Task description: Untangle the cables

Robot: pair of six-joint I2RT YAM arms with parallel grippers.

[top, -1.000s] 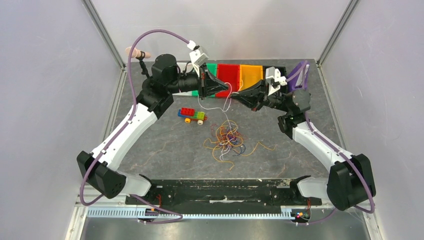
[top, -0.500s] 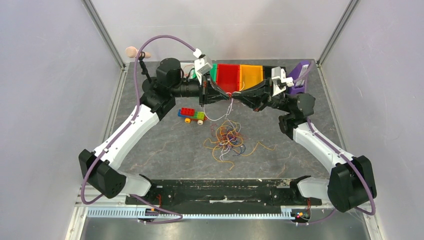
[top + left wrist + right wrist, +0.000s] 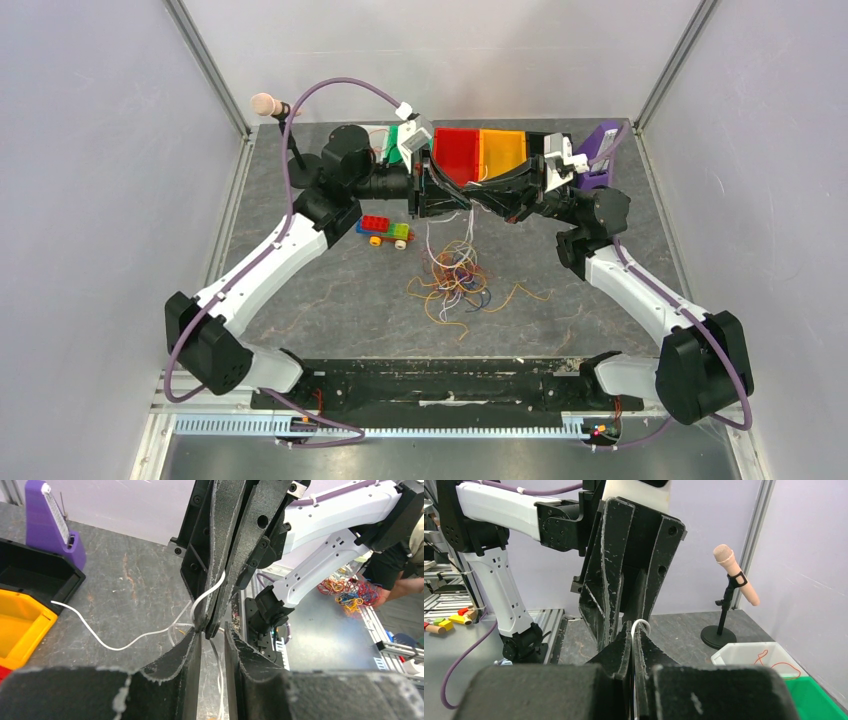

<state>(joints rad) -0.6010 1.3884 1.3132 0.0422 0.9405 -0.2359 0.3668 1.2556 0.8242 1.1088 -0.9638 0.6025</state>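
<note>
The cables point(image 3: 458, 278) lie as a loose multicoloured tangle on the dark table, below both grippers. One white cable point(image 3: 432, 232) hangs from the grippers down to the tangle. My right gripper point(image 3: 633, 630) is shut on this white cable point(image 3: 640, 624), which loops out at its tips. My left gripper point(image 3: 212, 631) meets it tip to tip. Its jaws stand a little apart, and the white cable point(image 3: 125, 644) runs past and down through the gap. In the top view the left gripper point(image 3: 443, 196) and right gripper point(image 3: 470, 197) touch noses above the table.
Green point(image 3: 403, 140), red point(image 3: 456, 150) and orange point(image 3: 503, 148) bins stand at the back, with a white bin point(image 3: 758, 656) holding an orange strand. A purple stand point(image 3: 600, 150) is at the back right. A toy brick car point(image 3: 386, 230) and a microphone point(image 3: 266, 103) are on the left.
My left gripper has moved down a little; its tips meet the right gripper's. The slack white loop below them now hangs lower, in a deep U over the tangle. The right arm barely moved.
</note>
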